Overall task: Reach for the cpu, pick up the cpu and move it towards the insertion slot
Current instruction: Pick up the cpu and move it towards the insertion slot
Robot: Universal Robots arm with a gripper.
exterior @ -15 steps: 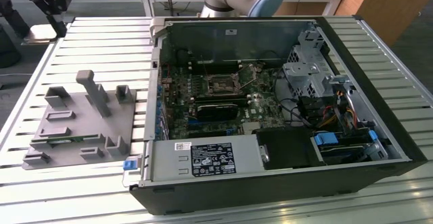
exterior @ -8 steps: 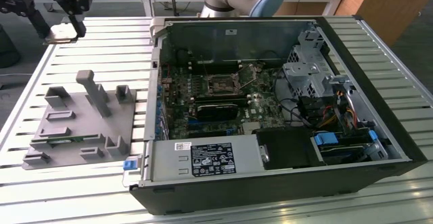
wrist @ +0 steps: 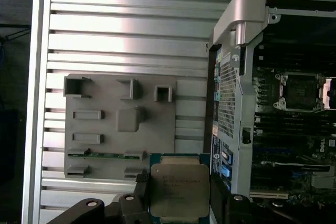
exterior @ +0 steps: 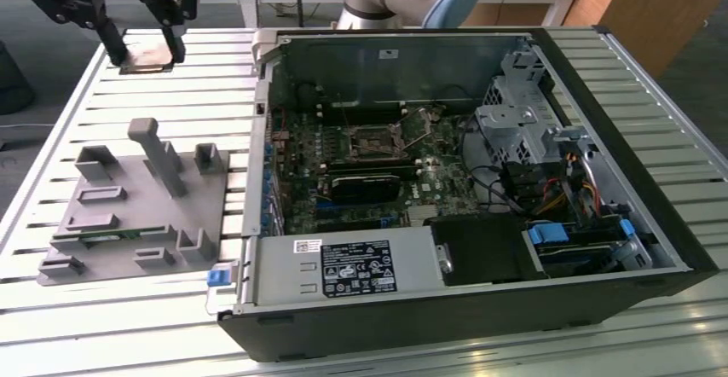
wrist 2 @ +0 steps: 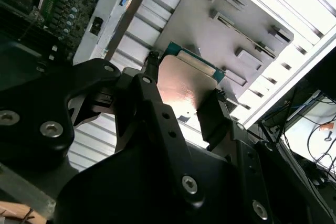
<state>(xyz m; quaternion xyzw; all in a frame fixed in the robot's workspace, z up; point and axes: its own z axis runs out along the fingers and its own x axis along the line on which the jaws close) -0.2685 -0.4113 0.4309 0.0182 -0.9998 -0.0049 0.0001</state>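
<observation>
1. gripping the cpu (wrist: 179,192) between both fingers of the claw (exterior: 145,55), jaws closed on its opposite edges; silvery top plain in both wrist views.
2. hanging lifted above the slatted tabletop (exterior: 170,87), beyond the grey fixture (exterior: 135,206), at the exterior view's left of the open computer case (exterior: 637,223).
3. sitting well apart: the insertion slot (exterior: 373,140), mid-motherboard inside the case.
4. judging: pick-up done, carry toward the slot in hand; calls for clearing the case wall and keeping the chip level.
</observation>
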